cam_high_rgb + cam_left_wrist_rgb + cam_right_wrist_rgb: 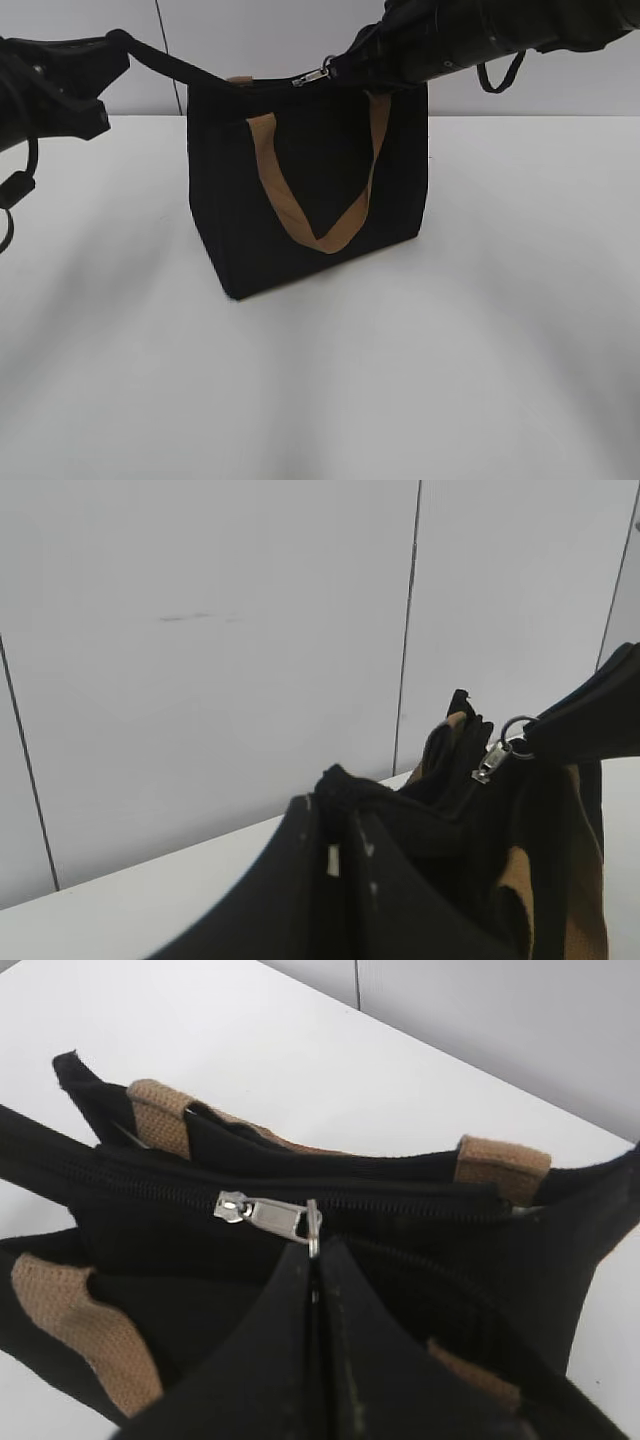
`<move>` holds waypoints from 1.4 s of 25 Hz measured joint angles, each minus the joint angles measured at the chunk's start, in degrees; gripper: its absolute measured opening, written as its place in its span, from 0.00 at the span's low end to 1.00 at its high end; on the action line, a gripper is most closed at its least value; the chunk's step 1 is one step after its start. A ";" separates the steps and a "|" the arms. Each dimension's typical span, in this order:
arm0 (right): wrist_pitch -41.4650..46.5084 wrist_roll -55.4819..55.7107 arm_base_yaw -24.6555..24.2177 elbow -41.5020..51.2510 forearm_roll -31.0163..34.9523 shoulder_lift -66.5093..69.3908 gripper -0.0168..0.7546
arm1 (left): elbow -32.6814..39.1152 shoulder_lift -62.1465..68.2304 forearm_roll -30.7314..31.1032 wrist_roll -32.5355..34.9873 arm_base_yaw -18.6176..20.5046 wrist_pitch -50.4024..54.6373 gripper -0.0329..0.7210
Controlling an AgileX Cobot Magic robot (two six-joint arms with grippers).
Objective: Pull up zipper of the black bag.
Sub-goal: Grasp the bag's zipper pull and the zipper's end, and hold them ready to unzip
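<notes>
Bag (300,190) is stood on the table (480,330), its end tab stretched taut in the left gripper (100,75) while the zipper (265,1212) pull is pinched in the right gripper (315,1260), seemingly partway along the rim with more closing left.

Bags I am seeing: one black bag (300,190)
Strap handles (320,215): two
Zipper (270,1213): one
My hands: two, left hand (95,85), right hand (315,1290)
</notes>
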 joint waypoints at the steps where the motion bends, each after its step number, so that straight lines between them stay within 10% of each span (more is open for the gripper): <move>1: -0.24 0.13 0.00 0.00 -0.05 0.00 0.00 | 0.00 0.00 -0.16 0.00 0.00 0.37 0.07; 35: 0.36 4.42 -8.65 0.06 -0.84 -2.25 0.00 | 0.00 0.00 -0.02 -0.02 0.00 2.60 0.07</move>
